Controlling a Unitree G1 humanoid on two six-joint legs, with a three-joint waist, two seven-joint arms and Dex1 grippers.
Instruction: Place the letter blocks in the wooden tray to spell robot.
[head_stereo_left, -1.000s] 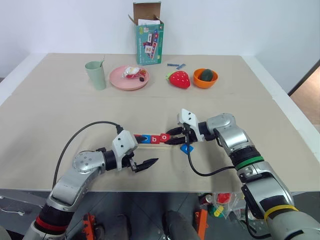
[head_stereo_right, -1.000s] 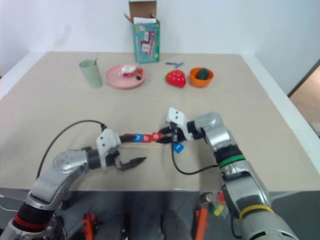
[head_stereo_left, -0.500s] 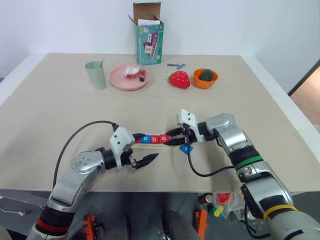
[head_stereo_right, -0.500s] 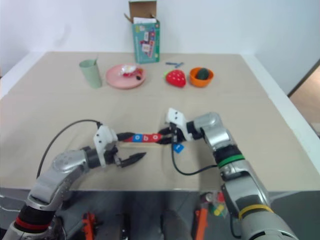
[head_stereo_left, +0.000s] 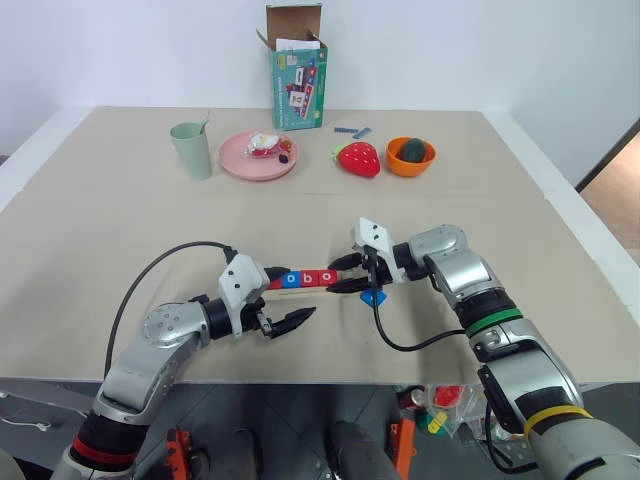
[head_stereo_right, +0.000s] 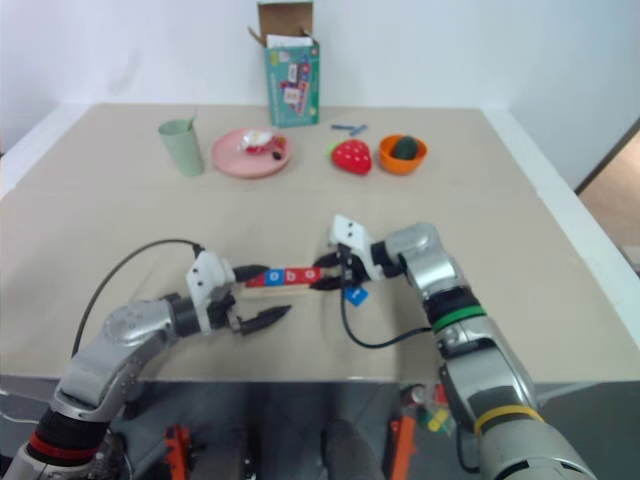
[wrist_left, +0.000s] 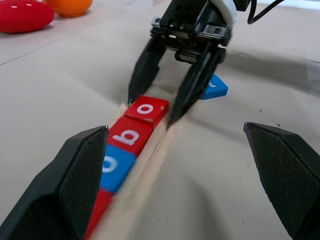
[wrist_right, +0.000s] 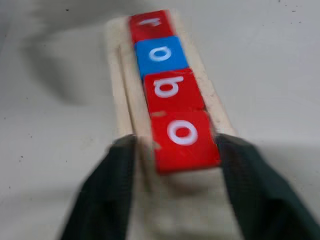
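The wooden tray (wrist_right: 116, 60) lies at the table's near middle. It holds a row of letter blocks: red r (wrist_right: 149, 23), blue o (wrist_right: 160, 54), red b (wrist_right: 171, 88) and red o (wrist_right: 184, 134). My right gripper (head_stereo_left: 333, 278) is open, with one finger (wrist_right: 107, 190) on each side of the last red o at the tray's right end. A blue letter block (wrist_left: 214, 87) lies loose on the table just beside that end. My left gripper (head_stereo_left: 292, 296) is wide open and holds nothing, just in front of the tray's left part.
At the back stand a green cup (head_stereo_left: 191, 150), a pink plate (head_stereo_left: 258, 157), a green box (head_stereo_left: 298, 65), a toy strawberry (head_stereo_left: 359, 158) and an orange bowl (head_stereo_left: 411, 156). Small blue pieces (head_stereo_left: 352, 130) lie near the box. Black cables trail from both wrists.
My right gripper's fingers have spread apart off the red o block, which now lies in the tray. The left arm has moved a little back and to the left.
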